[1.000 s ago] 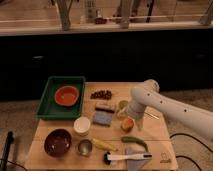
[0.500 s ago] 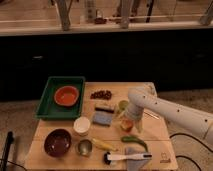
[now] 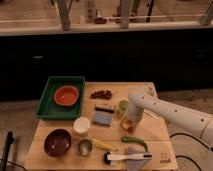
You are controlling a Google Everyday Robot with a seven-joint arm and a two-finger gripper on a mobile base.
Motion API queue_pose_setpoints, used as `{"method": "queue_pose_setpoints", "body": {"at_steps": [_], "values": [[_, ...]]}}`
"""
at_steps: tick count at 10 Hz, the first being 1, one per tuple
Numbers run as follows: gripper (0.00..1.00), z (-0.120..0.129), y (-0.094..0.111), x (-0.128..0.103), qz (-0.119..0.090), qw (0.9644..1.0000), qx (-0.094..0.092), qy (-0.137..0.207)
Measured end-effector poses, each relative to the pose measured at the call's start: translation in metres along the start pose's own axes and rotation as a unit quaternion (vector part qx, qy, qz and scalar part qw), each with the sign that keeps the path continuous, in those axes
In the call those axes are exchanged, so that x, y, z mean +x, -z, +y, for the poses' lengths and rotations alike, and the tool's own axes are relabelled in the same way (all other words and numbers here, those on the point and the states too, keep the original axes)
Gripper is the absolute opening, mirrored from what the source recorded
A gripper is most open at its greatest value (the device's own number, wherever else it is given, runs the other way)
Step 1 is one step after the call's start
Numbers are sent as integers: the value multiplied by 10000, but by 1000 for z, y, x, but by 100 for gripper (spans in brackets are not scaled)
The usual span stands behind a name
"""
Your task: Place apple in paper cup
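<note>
Gripper (image 3: 129, 120) is down over the apple (image 3: 126, 127) at mid-table; can't tell if it's clamped. Paper cup (image 3: 81, 125) stands well apart to view-left, past the blue-grey pad (image 3: 103, 119), in the same row.

Apple (image 3: 127, 126) red-orange, mostly hidden under tool (image 3: 129, 122). Paper cup (image 3: 81, 125) white, upright, empty, well apart from apple.

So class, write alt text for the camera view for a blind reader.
The white arm's gripper is down at the apple, right of centre on the wooden table; the paper cup stands apart to its left, near a green tray holding an orange bowl.
</note>
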Motion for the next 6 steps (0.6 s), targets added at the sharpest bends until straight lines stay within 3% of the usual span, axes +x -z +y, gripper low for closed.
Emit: {"method": "queue_pose_setpoints", "body": {"at_steps": [2, 6], "values": [[2, -1, 14, -1, 30, 10000, 25, 85], [0, -8, 54, -9, 93, 9993, 226, 288]]}}
